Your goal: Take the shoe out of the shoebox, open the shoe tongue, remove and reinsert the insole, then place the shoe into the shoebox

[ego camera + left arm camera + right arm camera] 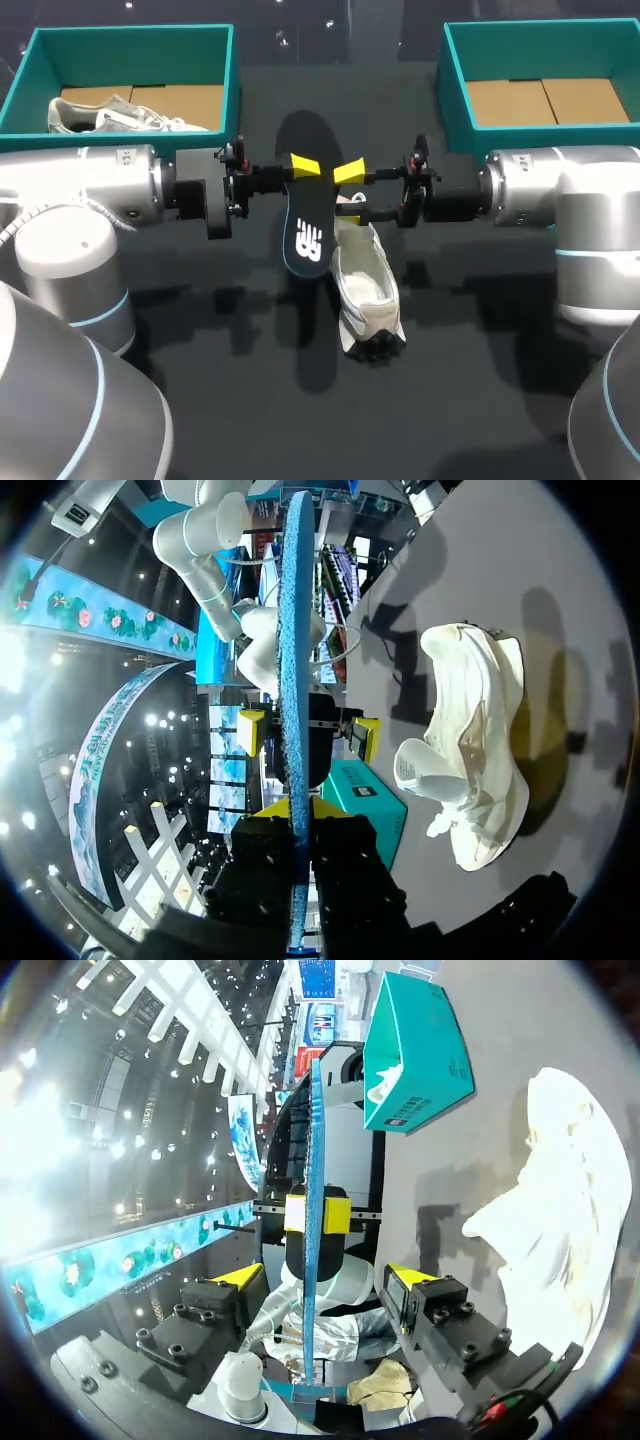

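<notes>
We log the black foam insole with a white logo [305,215] held in the air just beside the white mesh shoe [368,290], on its left-arm side. The shoe lies on the dark bench [470,380]. The left gripper [298,825] is clamped on the insole, one finger on each face. The right gripper [325,1276], near the shoe's far end, has its fingers apart. They straddle the insole's edge without touching it. Beyond the shoe on the left-arm side, a teal cardboard shoebox [130,38] holds a second pale shoe [120,115]. Beyond it on the right-arm side stands another teal shoebox [540,35].
</notes>
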Controlling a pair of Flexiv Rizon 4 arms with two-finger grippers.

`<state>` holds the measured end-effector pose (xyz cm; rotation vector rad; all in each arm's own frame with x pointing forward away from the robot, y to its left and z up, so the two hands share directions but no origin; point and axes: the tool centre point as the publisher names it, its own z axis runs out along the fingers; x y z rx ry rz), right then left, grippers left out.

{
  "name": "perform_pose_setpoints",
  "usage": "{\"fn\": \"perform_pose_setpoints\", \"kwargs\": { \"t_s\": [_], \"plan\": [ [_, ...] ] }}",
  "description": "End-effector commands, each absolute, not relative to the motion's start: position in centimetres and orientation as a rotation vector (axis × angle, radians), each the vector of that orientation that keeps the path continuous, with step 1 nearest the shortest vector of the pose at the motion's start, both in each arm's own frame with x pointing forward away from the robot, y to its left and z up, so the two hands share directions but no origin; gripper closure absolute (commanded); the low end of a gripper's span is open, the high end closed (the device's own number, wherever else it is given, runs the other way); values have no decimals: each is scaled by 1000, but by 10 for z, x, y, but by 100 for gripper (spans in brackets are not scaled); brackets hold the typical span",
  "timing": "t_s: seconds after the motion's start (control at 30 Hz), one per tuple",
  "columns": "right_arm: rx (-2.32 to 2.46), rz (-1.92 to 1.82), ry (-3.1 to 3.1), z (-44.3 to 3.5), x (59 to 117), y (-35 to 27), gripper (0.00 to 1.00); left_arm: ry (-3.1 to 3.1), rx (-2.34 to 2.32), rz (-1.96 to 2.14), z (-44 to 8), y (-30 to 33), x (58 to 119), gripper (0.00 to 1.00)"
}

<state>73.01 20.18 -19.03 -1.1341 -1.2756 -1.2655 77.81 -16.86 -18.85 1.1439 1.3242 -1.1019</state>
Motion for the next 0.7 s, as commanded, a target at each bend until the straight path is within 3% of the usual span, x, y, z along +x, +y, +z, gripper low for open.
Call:
{"fn": "perform_pose_setpoints", "kwargs": {
  "t_s": [0.03,0.7],
  "plan": [
    [-1130,-1270,-1331,-185,725,166,0,1339,1160,-1103,-181,-150,765,100],
    [-1094,-1292,-1391,-186,728,153,0,1361,1225,-1085,-174,-137,747,100]
  ]
}}
